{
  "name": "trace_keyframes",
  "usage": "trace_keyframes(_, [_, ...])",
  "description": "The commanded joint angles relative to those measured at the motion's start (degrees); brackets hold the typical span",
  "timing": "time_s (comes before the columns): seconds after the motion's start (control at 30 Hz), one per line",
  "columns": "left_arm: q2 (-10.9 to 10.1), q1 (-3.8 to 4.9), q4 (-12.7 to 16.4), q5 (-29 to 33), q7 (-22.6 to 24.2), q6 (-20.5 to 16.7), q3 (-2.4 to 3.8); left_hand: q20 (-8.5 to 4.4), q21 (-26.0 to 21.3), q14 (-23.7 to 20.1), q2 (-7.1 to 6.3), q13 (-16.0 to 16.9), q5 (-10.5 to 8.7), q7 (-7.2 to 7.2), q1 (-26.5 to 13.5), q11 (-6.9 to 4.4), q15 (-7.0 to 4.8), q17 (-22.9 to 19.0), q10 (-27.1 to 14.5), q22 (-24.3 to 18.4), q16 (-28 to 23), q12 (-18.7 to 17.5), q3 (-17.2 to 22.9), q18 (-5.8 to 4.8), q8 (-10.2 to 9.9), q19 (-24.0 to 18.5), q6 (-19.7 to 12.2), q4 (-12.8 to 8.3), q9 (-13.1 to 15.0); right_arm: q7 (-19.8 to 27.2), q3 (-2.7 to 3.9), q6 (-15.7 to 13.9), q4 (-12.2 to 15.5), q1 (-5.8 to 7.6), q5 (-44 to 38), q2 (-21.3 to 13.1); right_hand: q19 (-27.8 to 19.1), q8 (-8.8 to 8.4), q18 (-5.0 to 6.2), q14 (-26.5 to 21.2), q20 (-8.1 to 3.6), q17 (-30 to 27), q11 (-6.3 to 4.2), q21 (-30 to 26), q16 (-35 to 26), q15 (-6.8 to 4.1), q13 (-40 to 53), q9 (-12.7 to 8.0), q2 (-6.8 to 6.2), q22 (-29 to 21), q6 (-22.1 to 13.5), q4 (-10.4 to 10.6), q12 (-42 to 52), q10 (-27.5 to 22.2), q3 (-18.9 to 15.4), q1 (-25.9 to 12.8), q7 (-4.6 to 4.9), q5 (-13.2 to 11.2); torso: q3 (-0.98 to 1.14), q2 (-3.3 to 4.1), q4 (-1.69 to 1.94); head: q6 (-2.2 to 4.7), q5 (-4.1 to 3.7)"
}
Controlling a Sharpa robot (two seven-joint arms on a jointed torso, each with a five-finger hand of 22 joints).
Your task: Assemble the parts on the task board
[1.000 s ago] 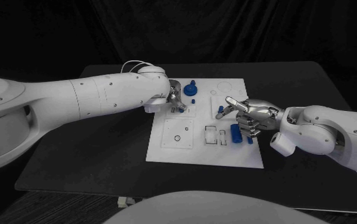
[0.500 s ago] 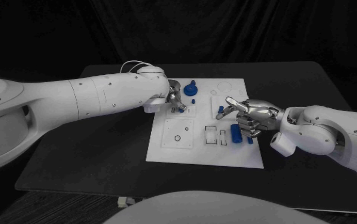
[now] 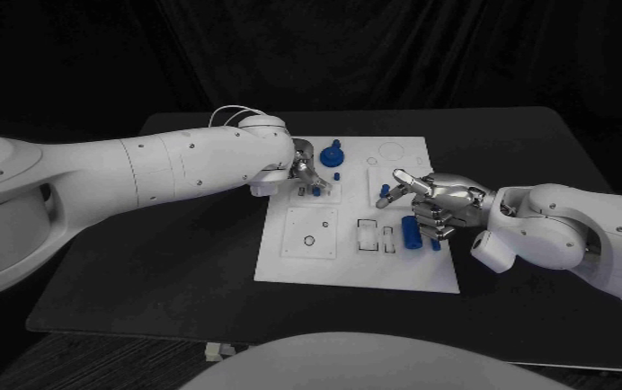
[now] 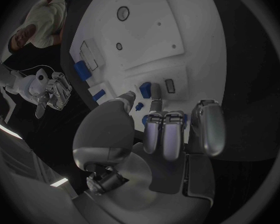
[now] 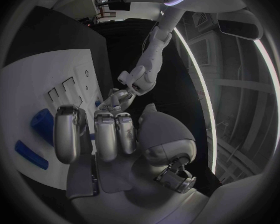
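From the head view I see the flat white plastic task board (image 3: 357, 255) lying in the middle of the black table (image 3: 169, 273), with my left hand (image 3: 306, 172) down over its far left section, fingers curled close beside a small blue part (image 3: 315, 190) that seems to stand in a slot; I judge it not pinched, though contact is hard to confirm here. My right hand (image 3: 434, 203) hovers at the board's right edge, fingers curled in, apparently on nothing; a short blue peg (image 3: 384, 195) sits just beside its fingertips and a blue cylinder (image 3: 411, 232) lies partly under it. A blue knob-shaped piece (image 3: 333, 152) stands just beyond the left hand, close enough that a sideways slip could knock it. In the left wrist view, the left hand's fingers (image 4: 165, 134) bend down over small blue pieces (image 4: 145, 89) on the board; if I press off-axis, the part could jam or tip. In the right wrist view, the right hand's fingers (image 5: 105, 134) are curled together over the board, with blue pieces (image 5: 42, 120) beside them; drifting lower would nudge them out of place.
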Motion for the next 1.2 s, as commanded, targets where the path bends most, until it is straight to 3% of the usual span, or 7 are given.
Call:
trace_keyframes(0.03, [0.20, -0.10, -0.08, 0.34, 0.12, 0.54, 0.04, 0.42, -0.30, 5.96, 0.47, 15.09, -2.05, 0.51, -1.26, 0.40, 0.39, 15.10, 6.09, 11.23, 0.37, -0.03, -1.89, 0.73, -0.38, 2.47, -0.22, 0.07, -0.34, -0.76, 0.03, 0.82, 0.10, -0.16, -0.07, -0.02, 1.28, 0.35, 0.32, 5.69, 0.32, 13.80, 0.27, -0.15, -0.38, 0.37, 15.10, -0.05, -0.05, 11.90, -0.37, -0.07, 0.15, 5.97, 0.31, -0.12, 0.11, 0.23, 0.00, 0.00, -0.01, -0.01, 0.05])
trace_keyframes(0.2, [0.24, -0.10, -0.17, 0.34, -0.12, 0.53, 0.04, 0.49, -0.25, 5.96, 1.41, 15.09, -4.03, 0.57, -3.71, 0.51, 0.45, 15.10, 6.09, 11.26, 0.37, -0.03, -6.12, 0.72, -0.80, 2.53, -0.07, 0.20, -1.00, -0.78, 0.03, 0.85, 0.10, -0.18, -0.07, -0.03, 1.28, 0.35, 0.32, 5.69, 0.32, 13.80, 0.27, -0.15, -0.38, 0.37, 15.10, -0.05, -0.05, 11.90, -0.37, -0.07, 0.15, 5.97, 0.31, -0.12, 0.11, 0.23, 0.00, 0.00, 0.00, -0.01, 0.05])
trace_keyframes(0.7, [-3.06, 0.45, 3.58, 0.35, -0.11, -2.53, 0.07, 0.30, 0.09, 5.96, 1.98, 15.09, -4.11, 0.20, -4.41, 0.20, 0.24, 15.10, 6.09, 11.34, 0.37, -0.03, -9.12, 0.67, -0.14, 2.75, 1.15, 0.09, -0.83, -0.64, 0.03, 0.69, 0.15, -0.19, -0.07, -0.42, 1.22, 0.48, 0.34, 5.68, 0.36, 13.76, 0.30, -0.22, -0.39, 0.41, 15.10, -0.15, -0.13, 11.86, -0.33, 0.17, 0.15, 5.97, 0.24, -0.64, 0.13, -0.22, 0.00, 0.00, -0.01, -0.01, -0.43])
trace_keyframes(0.87, [-5.68, 2.49, 6.96, 0.35, 1.35, -4.87, 0.09, 0.09, 0.69, 5.96, 2.56, 15.09, -3.94, -0.19, -3.53, -0.13, -0.03, 15.10, 6.09, 11.48, 0.37, -0.03, -10.22, 0.57, 0.91, 2.97, 2.11, 0.05, -0.23, -0.57, 0.03, 0.56, 0.16, -0.19, -0.07, -0.62, 1.23, 0.55, 0.34, 5.68, 0.38, 13.77, 0.30, -0.21, -0.39, 0.41, 15.10, -0.21, -0.13, 11.86, -0.33, 0.29, 0.15, 5.97, 0.13, -1.12, 0.12, -0.56, 0.01, -0.02, -0.03, -0.01, -0.54])
trace_keyframes(1.03, [-8.28, 6.11, 9.81, 2.37, 2.04, -5.76, 0.09, -0.15, 1.18, 5.96, 3.27, 15.09, -3.32, -0.51, -1.94, -0.41, -0.26, 15.10, 6.09, 11.61, 0.37, -0.03, -11.18, 0.49, 2.38, 3.14, 2.13, 0.03, 1.00, -0.47, 0.03, 0.49, 0.16, -0.19, -0.07, -0.72, 1.22, 0.61, 0.34, 5.69, 0.39, 13.80, 0.29, -0.21, -0.38, 0.42, 15.10, -0.28, -0.06, 11.85, -0.32, 0.39, 0.15, 5.97, 0.04, -1.69, 0.10, -0.63, 0.00, 0.01, -0.01, -0.01, -0.63])
trace_keyframes(1.13, [-9.43, 8.12, 10.29, 5.41, 2.51, -5.19, 0.09, -0.37, 1.66, 5.96, 4.71, 15.09, 0.72, -0.78, 0.69, -0.63, -0.43, 15.10, 6.09, 11.73, 0.37, -0.03, -11.85, 0.41, 4.23, 3.24, 1.31, 0.05, 2.66, -0.38, 0.03, 0.45, 0.11, -0.19, -0.07, -0.72, 1.23, 0.64, 0.33, 5.69, 0.39, 13.79, 0.28, -0.19, -0.38, 0.41, 15.10, -0.31, -0.04, 11.85, -0.33, 0.41, 0.15, 5.97, -0.01, -2.00, 0.09, -0.65, 0.01, 0.00, 0.00, -0.01, -0.85])
trace_keyframes(1.2, [-9.91, 8.97, 9.95, 6.98, 3.15, -5.10, 0.09, -0.46, 1.83, 5.96, 5.73, 15.09, 5.80, -0.91, 2.00, -0.71, -0.55, 15.10, 6.09, 11.77, 0.37, -0.03, -11.94, 0.38, 5.08, 3.25, 0.73, 0.10, 3.42, -0.35, 0.03, 0.43, 0.07, -0.19, -0.07, -0.68, 1.22, 0.65, 0.34, 5.69, 0.39, 13.79, 0.28, -0.20, -0.38, 0.42, 15.10, -0.32, -0.03, 11.85, -0.33, 0.42, 0.15, 5.97, -0.03, -2.12, 0.09, -0.67, 0.01, -0.01, -0.02, -0.01, -0.83])
